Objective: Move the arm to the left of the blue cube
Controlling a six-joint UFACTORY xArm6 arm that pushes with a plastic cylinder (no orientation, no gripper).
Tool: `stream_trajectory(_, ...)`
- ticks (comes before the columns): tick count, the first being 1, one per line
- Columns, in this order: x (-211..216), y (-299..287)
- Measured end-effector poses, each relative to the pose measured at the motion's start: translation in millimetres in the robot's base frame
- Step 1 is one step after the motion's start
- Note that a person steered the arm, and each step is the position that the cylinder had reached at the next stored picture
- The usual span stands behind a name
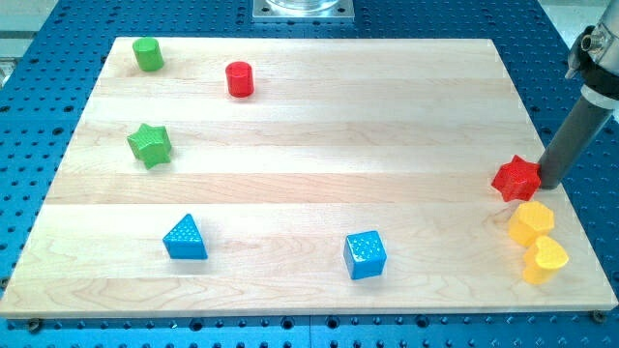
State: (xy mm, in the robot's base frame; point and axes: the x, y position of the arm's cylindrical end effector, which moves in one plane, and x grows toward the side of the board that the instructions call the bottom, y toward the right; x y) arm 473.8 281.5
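The wooden board (319,116) fills most of the view over a blue perforated table (39,58). The blue cube (365,255) sits near the board's bottom edge, at about five o'clock from the board's middle, its top face speckled with pale dots, nothing touching it. At its nine o'clock, well apart, lies a blue triangular block (185,239). My tip (548,183) is a bare rod end with no jaws to open or close; it rests just beside the red star block (515,178), at that block's three o'clock, far toward the cube's two o'clock. Below the star sit a yellow block (531,222) and a yellow heart (545,259). A green star (150,145), green cylinder (148,54) and red cylinder (239,79) occupy the ten o'clock area.
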Motion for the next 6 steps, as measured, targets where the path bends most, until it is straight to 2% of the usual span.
stream_trajectory(1, 0.0, -13.4)
stream_trajectory(2, -6.7, -2.3)
stream_trajectory(3, -47.5, -49.8)
stream_trajectory(4, -46.1, -139.7)
stream_trajectory(5, -26.1, -214.3)
stream_trajectory(6, 29.9, -226.5)
